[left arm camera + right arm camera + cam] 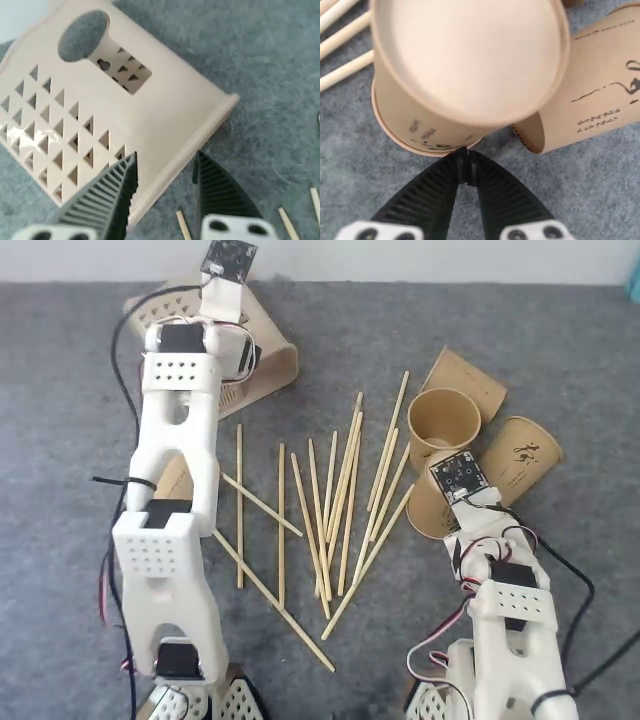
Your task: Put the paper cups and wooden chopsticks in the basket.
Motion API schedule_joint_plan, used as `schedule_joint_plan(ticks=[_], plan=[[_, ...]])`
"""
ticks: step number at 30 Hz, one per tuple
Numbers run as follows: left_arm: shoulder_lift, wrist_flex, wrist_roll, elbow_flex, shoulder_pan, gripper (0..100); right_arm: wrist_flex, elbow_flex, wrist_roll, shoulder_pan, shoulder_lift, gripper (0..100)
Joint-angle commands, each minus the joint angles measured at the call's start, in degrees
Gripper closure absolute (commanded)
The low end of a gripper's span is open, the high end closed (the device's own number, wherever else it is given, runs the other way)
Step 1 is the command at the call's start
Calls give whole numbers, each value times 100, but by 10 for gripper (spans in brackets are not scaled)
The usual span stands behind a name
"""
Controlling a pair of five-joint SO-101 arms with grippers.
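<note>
A grey carpet [560, 340] covers the table. The beige basket [272, 365] lies tipped on its side at the far left corner, its edge between the left gripper's [165, 172] spread jaws. Paper cups [443, 420] cluster at the right, one upright, one upside down and others lying down. The right gripper [466, 162], jaws pressed together, sits just beside a cup's lower rim. Wooden chopsticks [330, 502] lie scattered between basket and cups.
</note>
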Motion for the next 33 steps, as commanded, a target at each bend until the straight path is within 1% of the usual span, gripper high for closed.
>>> schedule_joint_plan(ticks=[1,2,4,8,18,26,33], plan=[[0,-316,88,-22,105,983,-66,-18,53,-48,-110,990],[44,-325,88,-22,123,998,-66,-18,53,-48,-110,990],[149,-334,88,-22,132,979,-66,-18,62,-57,-110,990],[440,-475,79,-31,167,988,-66,-18,62,-57,-110,990],[949,-510,53,-4,527,988,-66,-18,70,-57,-110,990],[958,466,53,4,712,988,-66,-18,70,-57,-110,990],[967,888,79,101,844,989,-66,-18,70,-57,-110,990]])
